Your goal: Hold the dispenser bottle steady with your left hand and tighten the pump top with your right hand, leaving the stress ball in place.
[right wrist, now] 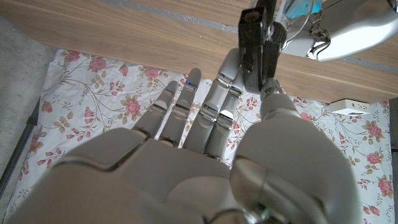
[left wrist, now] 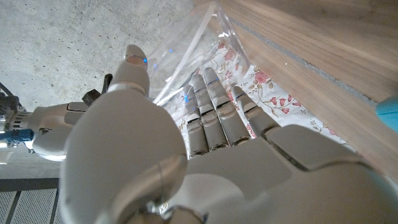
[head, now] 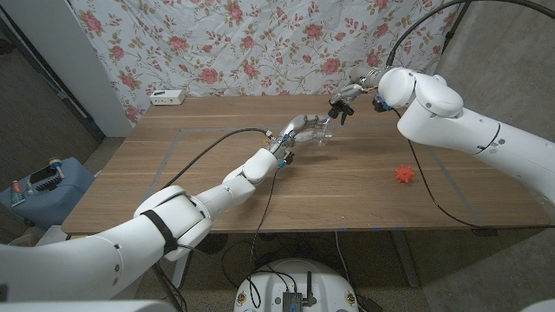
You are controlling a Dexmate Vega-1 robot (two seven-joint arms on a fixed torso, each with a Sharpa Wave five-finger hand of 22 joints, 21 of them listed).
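Here my left hand (head: 299, 130) wraps the clear dispenser bottle (head: 319, 133) near the middle of the wooden table (head: 217, 173), toward the far side. I hold it low on the body so the top stays free; in the left wrist view the transparent bottle (left wrist: 193, 59) runs up between my thumb and my fingers (left wrist: 214, 112), which lie side by side along it. That grip is there to stop the bottle from turning when the top is twisted.

My right hand (head: 341, 107) comes in from above and behind, just over the bottle, because the pump top sits there. In the right wrist view the black pump top (right wrist: 258, 43) stands between my thumb and my fingers (right wrist: 186, 112), which are fairly straight and close together. I judge that thumb and finger are pinching it, though the contact itself is not plain, so the twist may be under way or about to start.

The red stress ball (head: 404, 174) lies on the table well apart from both hands, on my right side. It stays clear of the work, and my right arm passes above it rather than across it, so I expect no contact.
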